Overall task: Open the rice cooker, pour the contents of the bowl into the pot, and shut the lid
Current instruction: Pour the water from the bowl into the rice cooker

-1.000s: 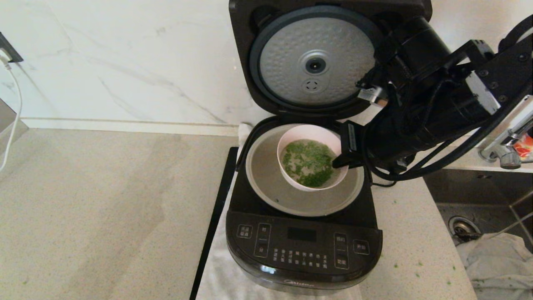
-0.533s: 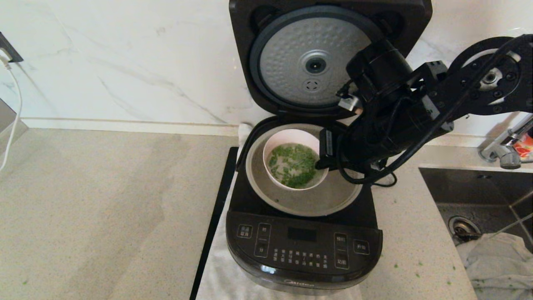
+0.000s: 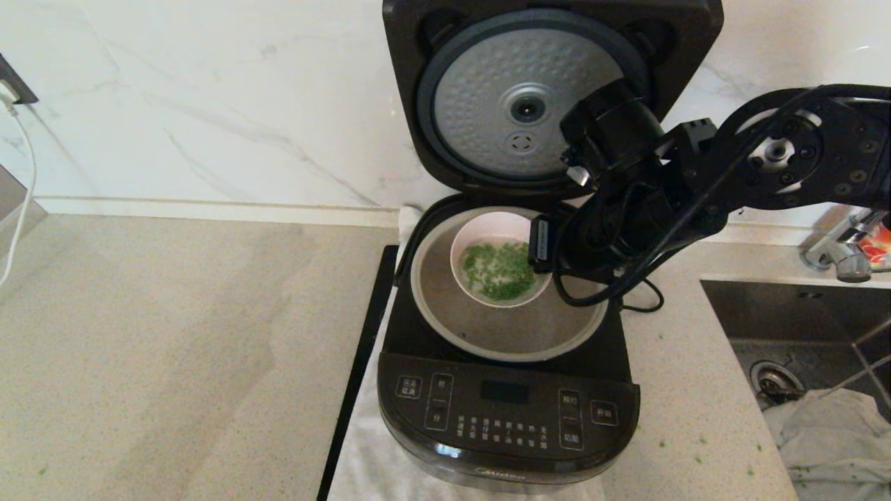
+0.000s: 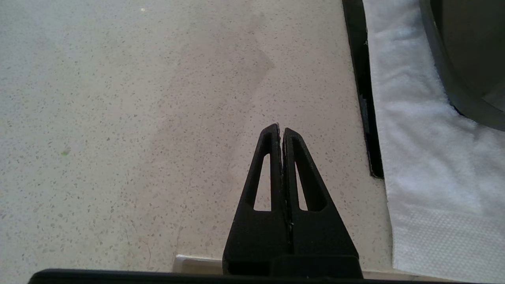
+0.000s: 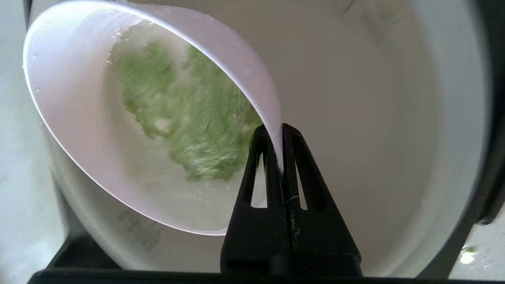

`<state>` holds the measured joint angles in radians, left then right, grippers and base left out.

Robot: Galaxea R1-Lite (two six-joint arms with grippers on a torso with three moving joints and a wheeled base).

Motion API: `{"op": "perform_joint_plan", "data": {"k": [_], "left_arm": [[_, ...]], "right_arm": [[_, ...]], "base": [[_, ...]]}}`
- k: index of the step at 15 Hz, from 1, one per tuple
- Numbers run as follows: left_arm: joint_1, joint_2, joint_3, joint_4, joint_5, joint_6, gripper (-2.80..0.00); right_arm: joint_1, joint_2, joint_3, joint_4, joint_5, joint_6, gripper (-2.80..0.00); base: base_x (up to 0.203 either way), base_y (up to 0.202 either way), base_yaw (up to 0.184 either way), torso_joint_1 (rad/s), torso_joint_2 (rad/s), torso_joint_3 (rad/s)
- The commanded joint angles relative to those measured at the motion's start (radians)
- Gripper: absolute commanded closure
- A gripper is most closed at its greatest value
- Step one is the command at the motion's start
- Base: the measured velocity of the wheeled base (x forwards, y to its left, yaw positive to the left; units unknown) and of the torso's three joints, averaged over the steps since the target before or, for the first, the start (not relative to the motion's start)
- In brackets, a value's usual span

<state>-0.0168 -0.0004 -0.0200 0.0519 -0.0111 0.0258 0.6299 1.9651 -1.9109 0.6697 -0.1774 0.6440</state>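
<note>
One bowl (image 3: 498, 268) w/ green bits (image 3: 502, 270) held inside pot (image 3: 487, 334) of rice cooker (image 3: 508, 410), toward its back; rim pinched by right gripper (image 5: 276, 136), jaws closed on it. Lid (image 3: 536, 97) up behind pot. Left gripper (image 4: 281, 132) parked over table (image 4: 118, 118) left of cooker, jaws shut, empty.

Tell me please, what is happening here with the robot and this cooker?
The rice cooker stands with its lid open. The right gripper has its jaws pinched on the rim of the pink bowl and holds it over the grey pot. The chopped green bits in liquid are all in the bowl; nothing is poured yet. The left gripper is shut and empty over the counter beside the cooker, idle.
</note>
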Motion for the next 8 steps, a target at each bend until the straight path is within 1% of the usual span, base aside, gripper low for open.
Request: {"op": "perform_joint_plan", "data": {"k": [1,3,4,6,8], "left_arm": [[0.000,-0.001,0.000,0.000,0.000,0.000,0.00],[0.000,0.000,0.000,0.000,0.000,0.000,0.00],[0.000,0.000,0.000,0.000,-0.001,0.000,0.00],[0.000,-0.001,0.000,0.000,0.000,0.000,0.00],[0.000,0.000,0.000,0.000,0.000,0.000,0.00]], "right_arm": [[0.012,-0.019,0.065,-0.064,-0.024,0.001,0.00],[0.025,-0.044,0.177,-0.201,-0.065,-0.011,0.00],[0.033,-0.059,0.248,-0.286,-0.091,-0.031,0.00],[0.057,-0.084,0.409,-0.520,-0.181,-0.106,0.00],[0.078,-0.096,0.567,-0.846,-0.300,-0.231,0.00]], "base": [[0.000,0.000,0.000,0.000,0.00,0.000],[0.000,0.000,0.000,0.000,0.00,0.000],[0.000,0.000,0.000,0.000,0.00,0.000],[0.000,0.000,0.000,0.000,0.00,0.000],[0.000,0.000,0.000,0.000,0.00,0.000]]}}
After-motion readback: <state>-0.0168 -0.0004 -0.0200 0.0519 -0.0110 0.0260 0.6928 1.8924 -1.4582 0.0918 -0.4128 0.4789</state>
